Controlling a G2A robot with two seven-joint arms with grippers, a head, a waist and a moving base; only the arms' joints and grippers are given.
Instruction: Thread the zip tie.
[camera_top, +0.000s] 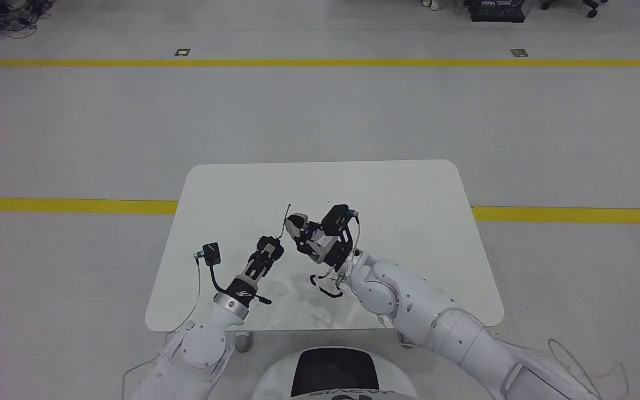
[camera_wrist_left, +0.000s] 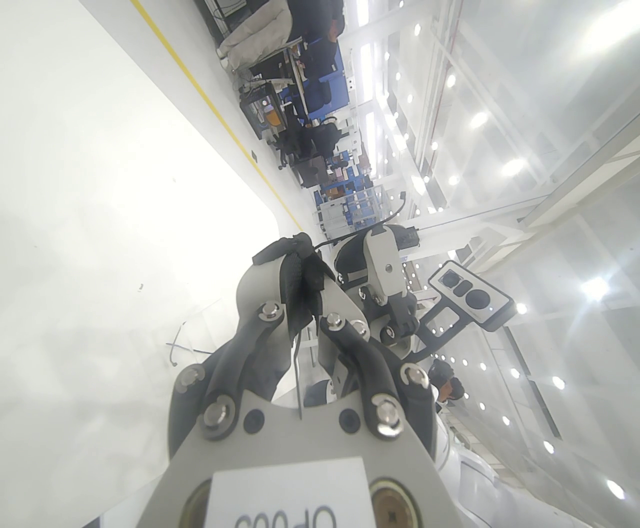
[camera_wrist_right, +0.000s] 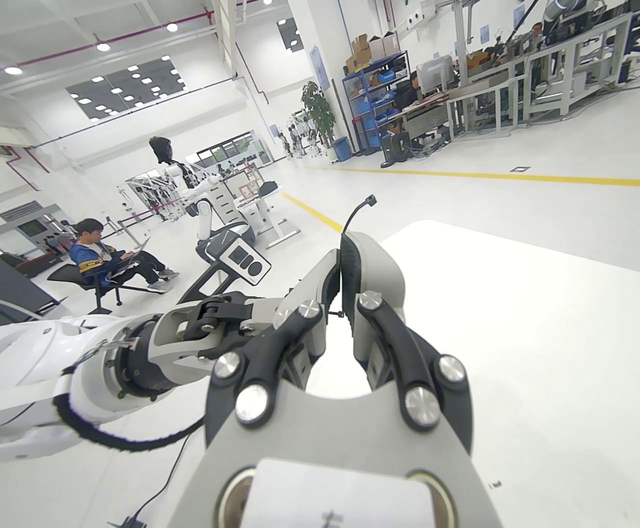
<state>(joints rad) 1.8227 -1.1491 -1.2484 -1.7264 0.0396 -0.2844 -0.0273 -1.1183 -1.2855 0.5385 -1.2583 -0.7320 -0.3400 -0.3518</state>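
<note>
The white table (camera_top: 420, 200) carries both arms over its near middle, the left arm coming in from the near left and the right arm from the near right.

The right gripper (camera_wrist_right: 341, 270) sits just right of and slightly beyond the left gripper (camera_wrist_left: 300, 270). Their tips are so close in the top view (camera_top: 296, 230) (camera_top: 277, 245) that I cannot tell whether they touch.

In the right wrist view the left gripper's fingertips are hidden behind the right gripper's own finger. In the left wrist view its fingertips are lost under crumpled black pad covering.

The right gripper is pinched tight, ribbed pads face to face with no gap, clamping the zip tie (camera_wrist_right: 356, 212). The tie's head end sticks out past the fingertips and curves upward, clear of the table. From above it shows as a thin dark line (camera_top: 288, 215) rising toward the far side.

The left gripper is likewise closed down to nothing on a thin black strip (camera_wrist_left: 298, 370), which trails back between its fingers toward the wrist. Whether that strip is the same tie's other end cannot be made out.
</note>
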